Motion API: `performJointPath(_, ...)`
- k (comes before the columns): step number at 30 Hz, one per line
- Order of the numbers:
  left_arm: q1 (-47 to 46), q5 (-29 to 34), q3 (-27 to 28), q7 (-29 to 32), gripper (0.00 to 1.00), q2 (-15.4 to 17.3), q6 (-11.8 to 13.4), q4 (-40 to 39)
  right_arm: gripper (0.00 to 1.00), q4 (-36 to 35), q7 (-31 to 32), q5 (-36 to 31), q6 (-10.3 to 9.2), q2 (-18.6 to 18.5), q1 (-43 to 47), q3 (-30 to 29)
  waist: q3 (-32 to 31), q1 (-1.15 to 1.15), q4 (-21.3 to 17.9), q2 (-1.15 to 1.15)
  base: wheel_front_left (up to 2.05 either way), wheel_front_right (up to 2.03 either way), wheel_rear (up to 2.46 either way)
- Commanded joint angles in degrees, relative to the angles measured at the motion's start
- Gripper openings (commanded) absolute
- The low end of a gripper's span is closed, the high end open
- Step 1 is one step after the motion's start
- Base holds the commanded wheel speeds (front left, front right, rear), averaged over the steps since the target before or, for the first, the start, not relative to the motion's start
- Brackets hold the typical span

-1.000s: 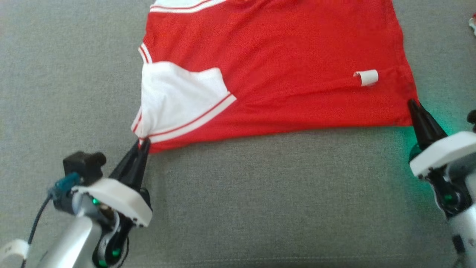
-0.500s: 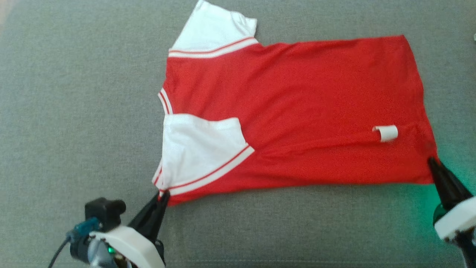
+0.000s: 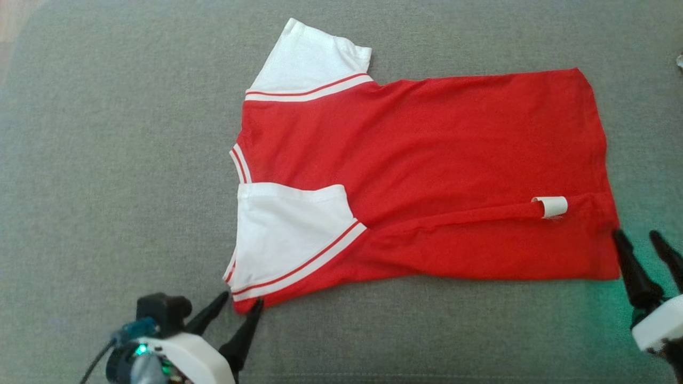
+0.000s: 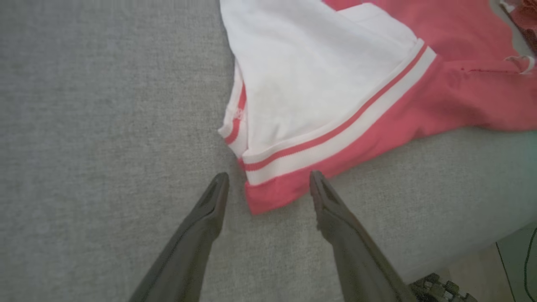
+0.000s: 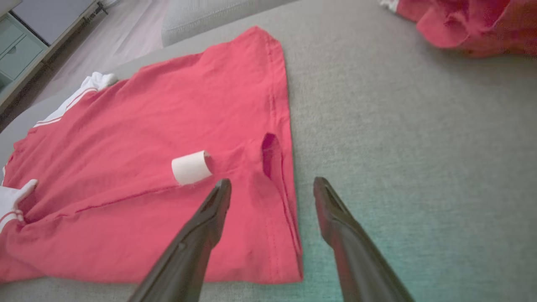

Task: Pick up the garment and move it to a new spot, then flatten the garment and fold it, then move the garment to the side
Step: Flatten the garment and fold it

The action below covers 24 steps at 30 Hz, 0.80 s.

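Shirt (image 3: pixel 427 160) runs left to right across mid-frame; left gripper (image 3: pixel 243 297) at its lower-left corner, right gripper (image 3: pixel 635 233) at its lower-right hem, both splayed, empty.

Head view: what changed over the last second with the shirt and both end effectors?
Both let go. The left end effector, earlier shut on the near sleeve corner of the red and white short-sleeved shirt, now stands open astride it; the right end effector has opened over the hem corner. The shirt stays spread flat on the grey fabric surface, curled white label in place.
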Motion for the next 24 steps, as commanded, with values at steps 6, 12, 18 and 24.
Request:
performJointPath(6,-9.8,0.6,7.5,0.6,1.0,5.5,0.4,-9.8,1.0,-6.1,-0.9,-2.2,-0.05,0.3,-1.6,-1.1,2.1,0.0,-0.7,0.0,0.0,0.0,0.0)
performJointPath(12,-25.5,0.8,8.8,5.7,1.0,7.0,-3.4,-9.1,1.0,-7.3,-1.0,-3.8,-0.05,1.5,-5.0,0.2,6.6,0.0,-1.5,0.0,0.0,0.0,0.0)
performJointPath(18,-46.9,-2.6,7.0,15.6,1.0,5.1,-10.5,4.5,1.0,-8.3,-0.9,-4.4,-0.05,1.8,-9.7,2.9,12.4,0.0,-4.3,0.0,0.0,0.0,0.0)
performJointPath(24,-62.1,-5.3,3.7,25.3,1.0,5.1,-13.4,19.0,1.0,-8.4,-1.7,-4.3,-0.05,2.5,-12.5,4.6,16.5,0.0,-8.3,0.0,0.0,0.0,0.0)
